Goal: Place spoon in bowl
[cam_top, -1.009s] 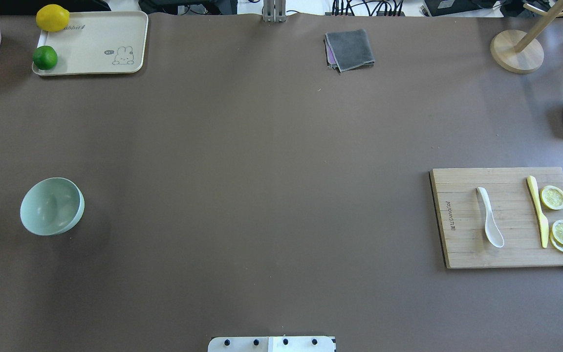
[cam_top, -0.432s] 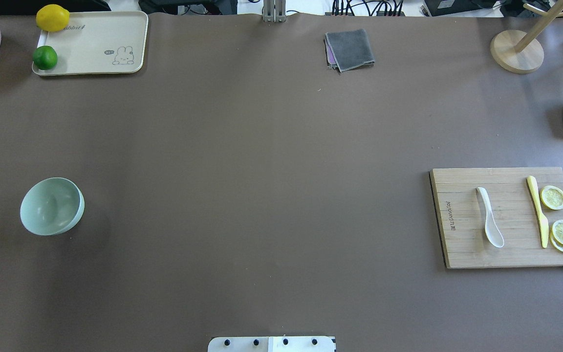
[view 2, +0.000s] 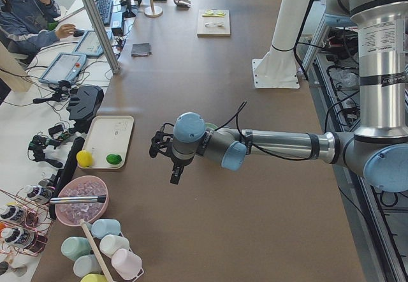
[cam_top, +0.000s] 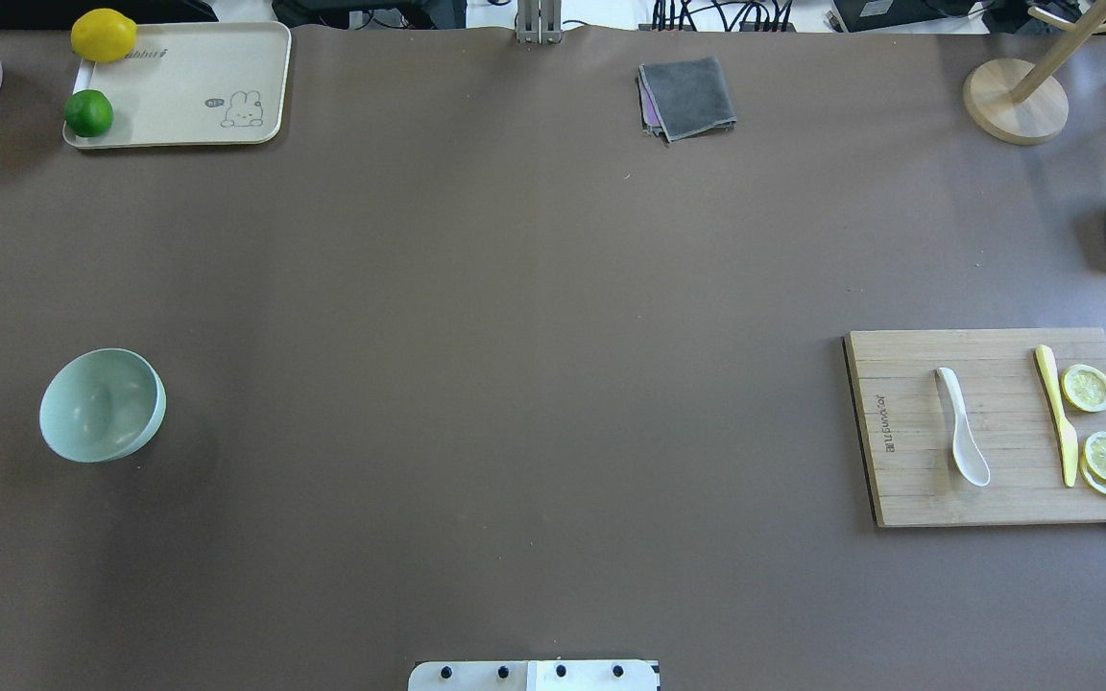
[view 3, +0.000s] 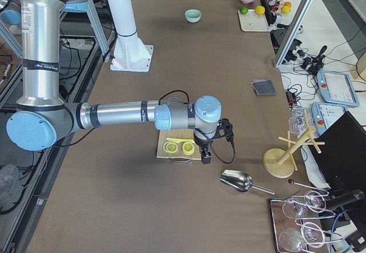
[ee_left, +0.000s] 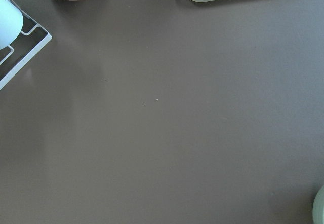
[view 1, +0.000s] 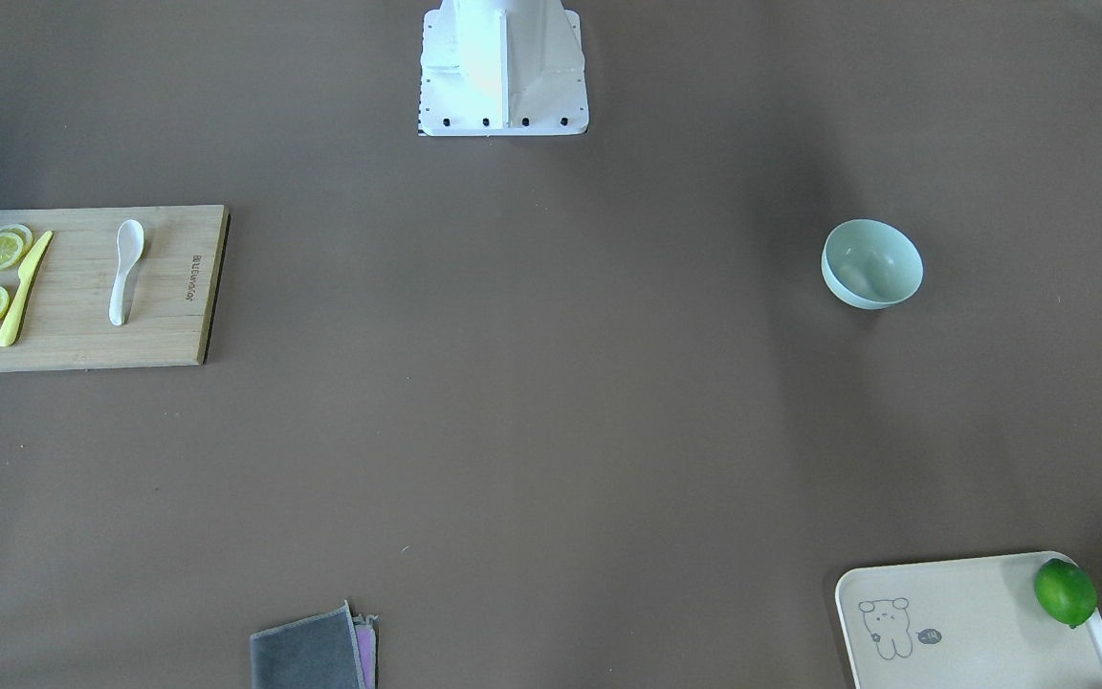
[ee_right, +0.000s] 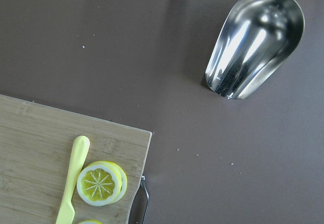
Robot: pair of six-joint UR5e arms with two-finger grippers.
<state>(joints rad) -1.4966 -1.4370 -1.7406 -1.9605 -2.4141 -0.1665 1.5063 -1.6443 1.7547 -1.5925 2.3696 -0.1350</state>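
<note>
- The right arm hangs its jaws above the right end of the board. Only a side view shows them, so we cannot tell whether they are parted or closed.
- The same goes for the left arm, whose jaws hang close by the bowl.
- The spoon lies flat on the board, left of the right jaws and beyond the knife. Its long axis runs near to far, scoop nearest us.
- The bowl stands well apart at the counter's left.
- We judge the right arm nearer: it should shift left and close across the handle.
</note>
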